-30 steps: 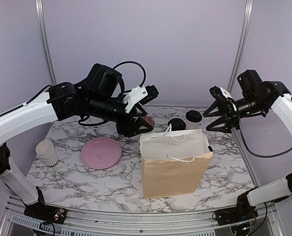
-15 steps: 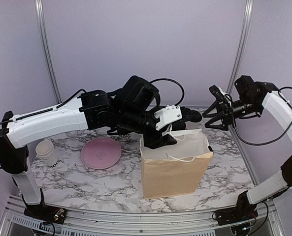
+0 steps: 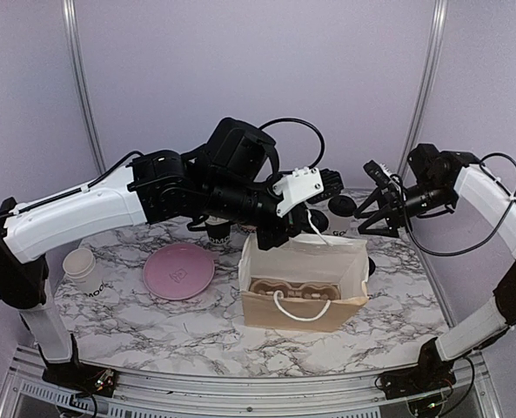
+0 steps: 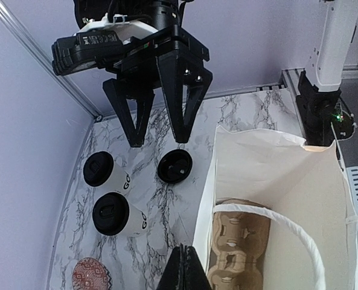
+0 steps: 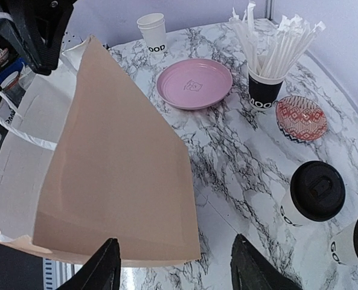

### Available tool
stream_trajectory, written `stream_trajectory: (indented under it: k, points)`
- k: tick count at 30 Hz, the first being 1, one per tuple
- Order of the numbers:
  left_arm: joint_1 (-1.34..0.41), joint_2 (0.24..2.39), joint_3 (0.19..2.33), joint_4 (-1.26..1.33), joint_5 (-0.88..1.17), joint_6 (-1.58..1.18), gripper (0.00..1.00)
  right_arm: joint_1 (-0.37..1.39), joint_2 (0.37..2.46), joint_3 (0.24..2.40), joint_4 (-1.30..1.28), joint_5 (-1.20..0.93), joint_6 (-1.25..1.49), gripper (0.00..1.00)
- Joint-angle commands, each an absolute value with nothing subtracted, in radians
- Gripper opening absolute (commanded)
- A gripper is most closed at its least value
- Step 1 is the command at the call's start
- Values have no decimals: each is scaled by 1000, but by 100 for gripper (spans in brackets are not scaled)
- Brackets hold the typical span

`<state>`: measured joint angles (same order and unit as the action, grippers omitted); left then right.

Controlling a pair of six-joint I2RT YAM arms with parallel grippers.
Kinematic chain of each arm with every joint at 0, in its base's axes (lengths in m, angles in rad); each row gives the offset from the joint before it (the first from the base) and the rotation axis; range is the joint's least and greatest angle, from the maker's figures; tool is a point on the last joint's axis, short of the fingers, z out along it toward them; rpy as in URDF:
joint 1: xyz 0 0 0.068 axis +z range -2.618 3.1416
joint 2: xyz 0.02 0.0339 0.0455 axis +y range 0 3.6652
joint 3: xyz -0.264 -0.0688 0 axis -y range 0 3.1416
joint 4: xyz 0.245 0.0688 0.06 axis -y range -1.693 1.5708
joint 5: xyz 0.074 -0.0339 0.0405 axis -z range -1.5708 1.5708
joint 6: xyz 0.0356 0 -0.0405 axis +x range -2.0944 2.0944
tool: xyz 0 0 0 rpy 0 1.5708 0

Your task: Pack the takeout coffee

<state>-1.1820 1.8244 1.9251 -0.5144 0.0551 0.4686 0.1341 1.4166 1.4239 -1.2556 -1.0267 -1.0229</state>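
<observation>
Left tool (image 4: 183,269) pressed together at the bag (image 4: 257,169) rim — tips in view; right tool (image 4: 159,136) spread; takeout coffee (image 5: 314,194) lettering half-hidden.

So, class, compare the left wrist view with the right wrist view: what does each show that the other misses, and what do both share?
Only the left wrist view: the cardboard cup carrier inside the paper bag, and a third black lid standing apart from the cups. Only the right wrist view: the pink plate, the black cup of straws, the lidless white cup marked OOD. Both: the bag, two lidded white cups, the red patterned dish, the marbled table.
</observation>
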Motion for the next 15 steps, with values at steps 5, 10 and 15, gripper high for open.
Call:
stream_trajectory:
  k: [5, 10, 15]
  points:
    - [-1327, 1694, 1793, -483, 127, 308, 0, 118, 1436, 1391, -1236, -1045, -1051, 60]
    - [-1436, 1667, 1709, -478, 48, 265, 0, 117, 1468, 1378, -1231, -1052, -1053, 60]
    - [-1515, 1653, 1662, -476, -29, 259, 0, 117, 1480, 1365, -1236, -1061, -1064, 60]
